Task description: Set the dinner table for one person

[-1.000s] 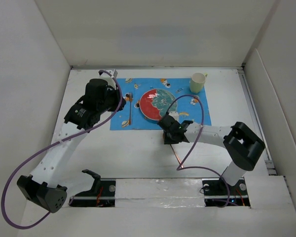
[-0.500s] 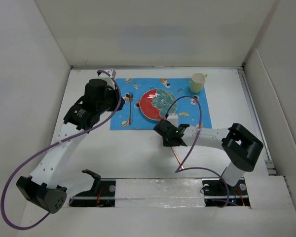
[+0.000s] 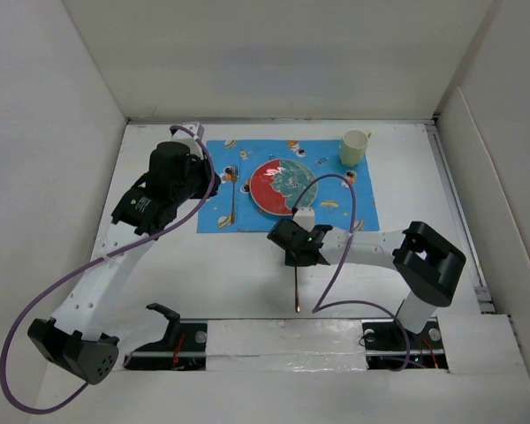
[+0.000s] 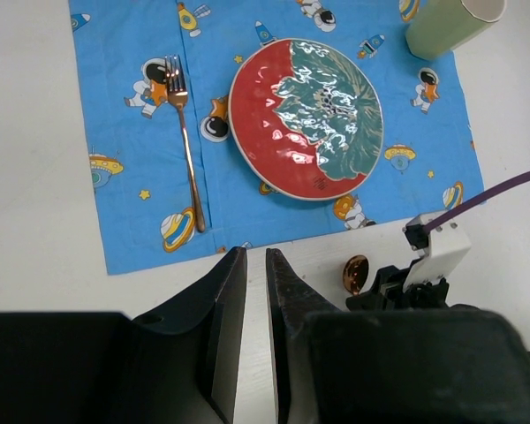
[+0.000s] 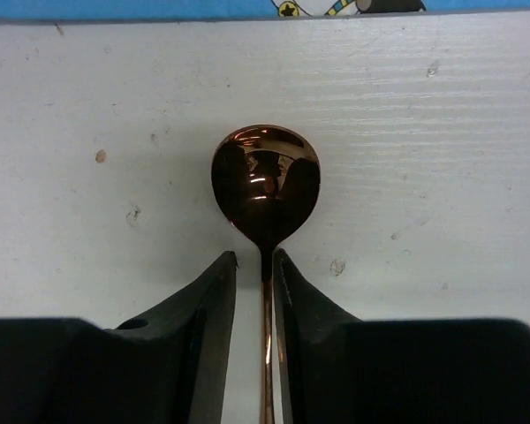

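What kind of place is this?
Probably a robot test booth, not a home: plain white walls box in the dinner table, the left arm and right arm are bolted at its edge, and the right hand straddles a spoon.

Overhead looks down from behind; close wrist views share the spoon (image 4: pixel 355 274)

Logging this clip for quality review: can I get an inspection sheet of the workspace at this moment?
Surface: white dinner table, a few small specks by the spoon.
Job's things: placemat carries the fork left of the plate; cup at its far right corner; spoon on the bare table, off the placemat.
Clutter: nothing seen.
Hands: left hand slightly open, empty; right hand slightly open around the spoon's neck.
Cables: purple left cable and right cable loop loose.
Surroundings: white walls.
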You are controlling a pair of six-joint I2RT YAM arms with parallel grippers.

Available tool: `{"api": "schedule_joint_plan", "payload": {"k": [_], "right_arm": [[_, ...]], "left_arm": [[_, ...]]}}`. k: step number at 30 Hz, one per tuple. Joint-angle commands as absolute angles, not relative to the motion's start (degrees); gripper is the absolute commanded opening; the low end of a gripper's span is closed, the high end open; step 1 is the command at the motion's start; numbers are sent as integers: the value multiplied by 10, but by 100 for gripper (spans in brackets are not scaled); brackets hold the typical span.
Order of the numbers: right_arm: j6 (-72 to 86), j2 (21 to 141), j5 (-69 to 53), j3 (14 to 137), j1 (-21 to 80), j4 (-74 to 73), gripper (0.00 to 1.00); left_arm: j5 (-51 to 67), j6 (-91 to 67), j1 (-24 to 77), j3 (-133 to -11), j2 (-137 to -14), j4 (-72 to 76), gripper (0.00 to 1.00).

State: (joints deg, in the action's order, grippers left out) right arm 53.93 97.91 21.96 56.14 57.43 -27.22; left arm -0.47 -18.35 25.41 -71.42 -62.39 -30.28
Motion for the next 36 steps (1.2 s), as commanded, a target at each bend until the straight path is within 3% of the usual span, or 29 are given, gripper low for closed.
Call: {"api": "schedule_joint_plan", "payload": {"k": [1, 7, 10, 11, 12, 18, 23, 36], "right_arm": [[552, 1025, 152, 505, 579, -373, 30], [553, 1024, 134, 490, 584, -365, 28], [550, 1048, 125, 497, 591, -365, 13], [549, 1052, 126, 497, 591, -366, 3], [551, 1053, 131, 500, 591, -366, 0], [520, 985, 203, 562, 556, -418, 0], [410, 918, 210, 636, 445, -436, 0], [206, 1070, 183, 859, 253, -408, 0]], "left_arm": [[-12, -190, 257, -737, -612, -291, 13], [-11, -190, 257, -732, -610, -292, 13], [-11, -189, 257, -733, -610, -294, 13], [-12, -188, 257, -736, -611, -293, 13], [-14, -187, 257, -737, -612, -294, 13], [-14, -180, 257, -744, -620, -289, 13], [-5, -177, 257, -743, -626, -281, 13], [16, -175, 257, -725, -632, -258, 13]]}}
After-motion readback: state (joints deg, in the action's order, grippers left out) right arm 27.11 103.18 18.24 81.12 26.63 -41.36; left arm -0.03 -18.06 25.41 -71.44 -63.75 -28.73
